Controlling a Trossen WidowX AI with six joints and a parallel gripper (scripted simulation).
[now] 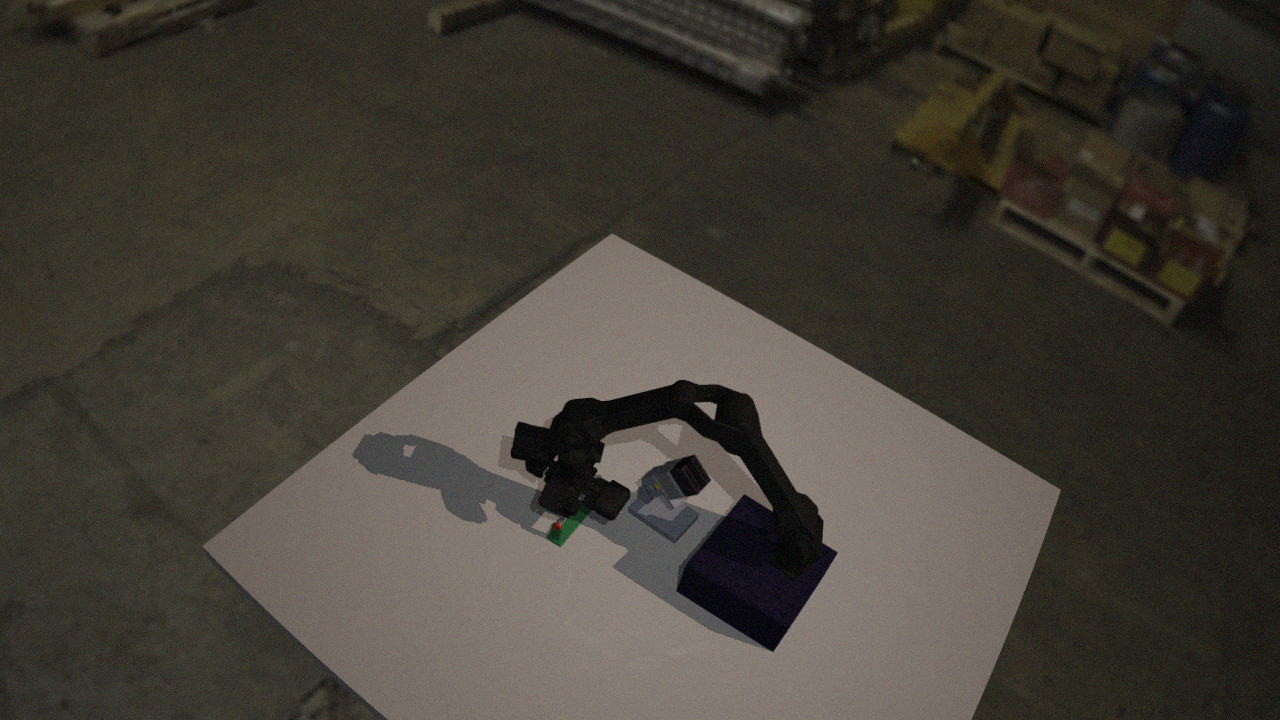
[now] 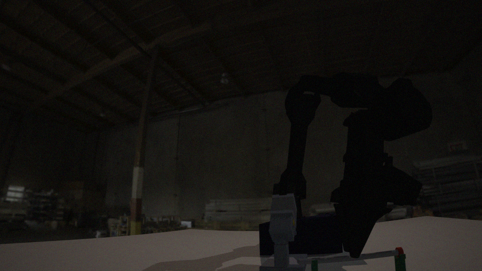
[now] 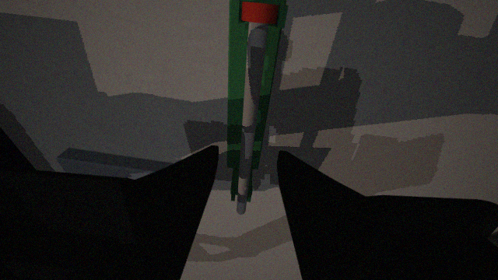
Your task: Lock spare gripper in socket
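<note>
From the top, the gripper [image 1: 583, 495] [image 2: 355, 255] [image 3: 248, 155] is over the lock pin [image 1: 557, 526] [image 2: 377, 255] [image 3: 249, 113] on its green rack [image 1: 563, 538] [image 2: 400, 262] [image 3: 235, 62], with the grey stand [image 1: 677, 530] [image 2: 282, 232] at the rack's three o'clock. In the exterior view, the pin's red head sits at three o'clock from the fingertips. The wrist view shows the fingers parted and gripping nothing, the pin between them in view, its head toward twelve.
</note>
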